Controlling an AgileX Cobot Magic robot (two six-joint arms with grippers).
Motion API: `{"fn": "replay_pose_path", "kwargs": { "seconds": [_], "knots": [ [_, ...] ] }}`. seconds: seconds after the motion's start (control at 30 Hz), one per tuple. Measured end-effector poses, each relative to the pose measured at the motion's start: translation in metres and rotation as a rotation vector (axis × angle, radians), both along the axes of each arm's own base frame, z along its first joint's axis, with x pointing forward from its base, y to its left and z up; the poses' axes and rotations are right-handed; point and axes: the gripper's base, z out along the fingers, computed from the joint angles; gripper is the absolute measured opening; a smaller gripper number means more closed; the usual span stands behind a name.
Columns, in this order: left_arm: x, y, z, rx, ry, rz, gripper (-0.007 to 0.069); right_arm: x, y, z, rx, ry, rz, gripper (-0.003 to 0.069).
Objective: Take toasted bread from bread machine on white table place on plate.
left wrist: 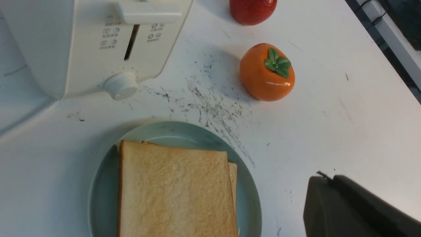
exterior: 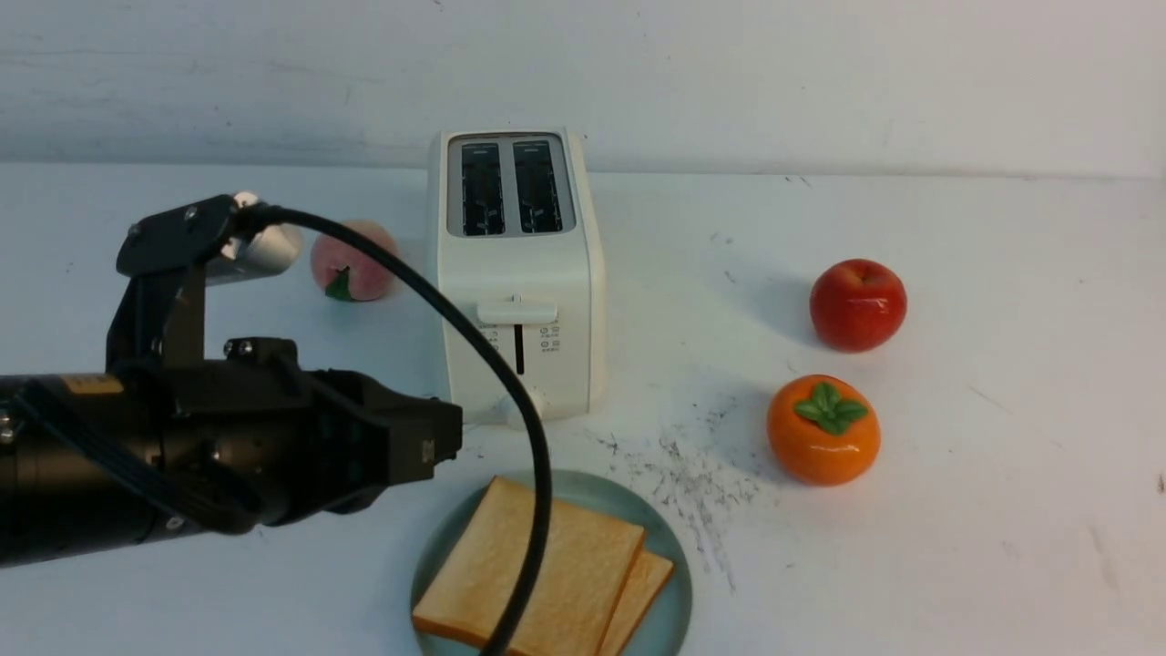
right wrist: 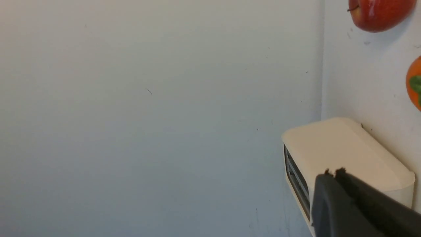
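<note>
Two slices of toasted bread lie overlapping on the pale blue-green plate at the front of the white table: the top slice covers most of the lower one. The bread machine stands behind the plate and both of its slots are empty. My left gripper is shut and empty, hovering left of the plate and in front of the toaster. The left wrist view shows the gripper, the toast, the plate and the toaster. My right gripper is shut and empty, near the toaster; it is outside the front view.
A peach sits left of the toaster. A red apple and an orange persimmon sit to its right. My left arm's black cable loops in front of the toaster and the plate. The back wall rises behind the toaster.
</note>
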Motion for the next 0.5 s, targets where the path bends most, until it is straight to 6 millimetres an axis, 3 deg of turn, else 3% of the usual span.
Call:
{"fn": "replay_pose_path", "kwargs": {
  "seconds": [0.5],
  "knots": [
    [0.0,0.0,0.0,0.0,0.0,0.0,-0.0004,0.0,-0.0001,0.0,0.003,0.0,-0.001,0.002]
  ]
}}
